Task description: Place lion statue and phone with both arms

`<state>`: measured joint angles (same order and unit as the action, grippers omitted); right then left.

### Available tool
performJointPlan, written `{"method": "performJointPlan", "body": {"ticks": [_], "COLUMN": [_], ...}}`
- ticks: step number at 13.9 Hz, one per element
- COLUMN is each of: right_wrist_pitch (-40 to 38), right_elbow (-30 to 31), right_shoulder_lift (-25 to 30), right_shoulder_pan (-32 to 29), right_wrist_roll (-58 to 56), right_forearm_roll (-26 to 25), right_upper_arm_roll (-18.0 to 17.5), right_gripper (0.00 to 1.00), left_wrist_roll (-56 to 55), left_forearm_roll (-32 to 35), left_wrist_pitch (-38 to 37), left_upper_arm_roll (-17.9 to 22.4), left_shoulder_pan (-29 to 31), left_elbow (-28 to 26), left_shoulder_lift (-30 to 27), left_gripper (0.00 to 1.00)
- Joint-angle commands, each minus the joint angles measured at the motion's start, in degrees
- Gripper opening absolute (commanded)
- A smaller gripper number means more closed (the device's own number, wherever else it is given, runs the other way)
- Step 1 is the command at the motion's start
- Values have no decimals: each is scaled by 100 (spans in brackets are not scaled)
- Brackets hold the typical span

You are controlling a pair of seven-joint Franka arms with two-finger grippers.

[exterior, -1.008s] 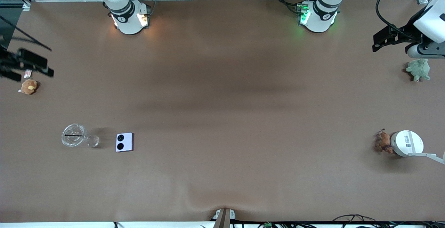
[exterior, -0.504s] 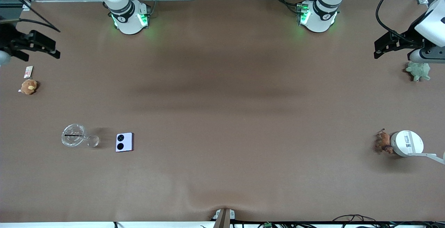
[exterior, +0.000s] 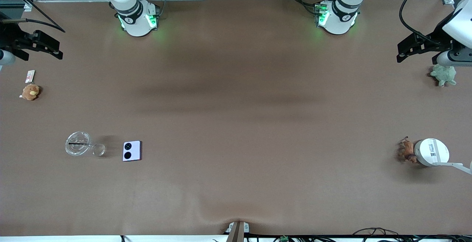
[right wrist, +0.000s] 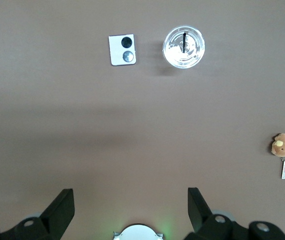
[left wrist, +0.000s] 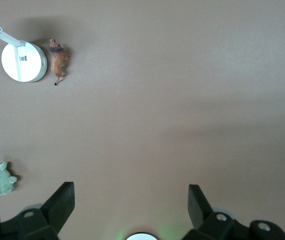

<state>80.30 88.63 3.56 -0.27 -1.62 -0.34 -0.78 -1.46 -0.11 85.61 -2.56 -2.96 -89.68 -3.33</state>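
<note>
- Both pincers, left pincer (exterior: 405, 48) and right pincer (exterior: 48, 44), hang spread wide, empty.
- Tiny orange-brown lion statue (exterior: 406, 151) touches a white round puck (exterior: 431, 152): approach from its free side.
- Flat lavender phone (exterior: 131, 151): pinch the thin edges squarely.

My big brown table (exterior: 236, 124) holds a few things. At my right arm's end lie the phone (exterior: 131, 151), a clear cup (exterior: 78, 143) and a brown plush toy (exterior: 30, 92). At my left arm's end — the lion statue (exterior: 406, 151) beside a white round thing (exterior: 431, 152), and a green plush toy (exterior: 444, 75).
</note>
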Motion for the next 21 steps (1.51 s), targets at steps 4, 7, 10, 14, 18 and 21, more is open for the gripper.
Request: {"method": "performJointPlan", "body": {"ticks": [4, 7, 10, 14, 18, 21], "right_wrist_pitch": [55, 73, 73, 73, 73, 64], "right_elbow": [58, 58, 58, 58, 67, 67], "right_shoulder_lift": [119, 119, 119, 119, 110, 110], "right_shoulder_pan": [-96, -96, -96, -96, -104, -104], "right_wrist_roll": [74, 74, 74, 74, 74, 74], "right_forearm_roll": [25, 157, 157, 157, 157, 157], "right_upper_arm_roll": [-72, -72, -72, -72, -72, -72], "right_gripper": [100, 100, 100, 100, 100, 100], "left_wrist_roll": [-56, -56, -56, -56, -56, -56], "left_forearm_roll": [-94, -94, -94, -94, -94, -86], "left_wrist_pitch": [-18, -18, -10, -10, -10, -10], "left_upper_arm_roll": [9, 10, 18, 18, 27, 27], "left_shoulder_pan": [24, 24, 24, 24, 24, 24], "left_elbow": [47, 38, 30, 30, 30, 21], "left_shoulder_lift": [-36, -36, -27, -27, -27, -27], "left_gripper": [100, 100, 100, 100, 100, 100]}}
